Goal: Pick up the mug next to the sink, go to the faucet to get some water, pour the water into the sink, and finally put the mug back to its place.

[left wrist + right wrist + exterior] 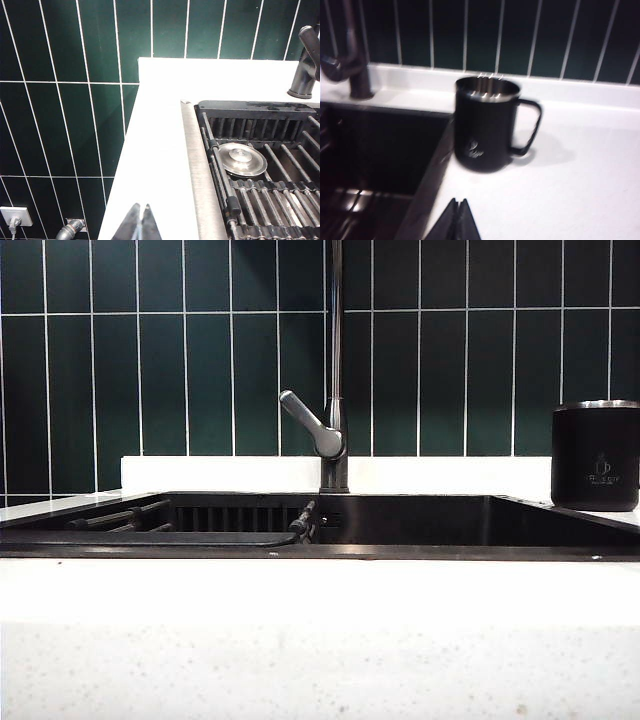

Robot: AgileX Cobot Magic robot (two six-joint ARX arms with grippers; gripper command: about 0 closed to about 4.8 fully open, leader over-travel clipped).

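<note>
Plainly, mug upright beside sink — both pincers seemingly closed.

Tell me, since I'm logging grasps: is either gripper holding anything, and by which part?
Nothing is held. The left gripper and right gripper are both shut and empty; the matte black cylindrical mug stands untouched on the white countertop.
</note>
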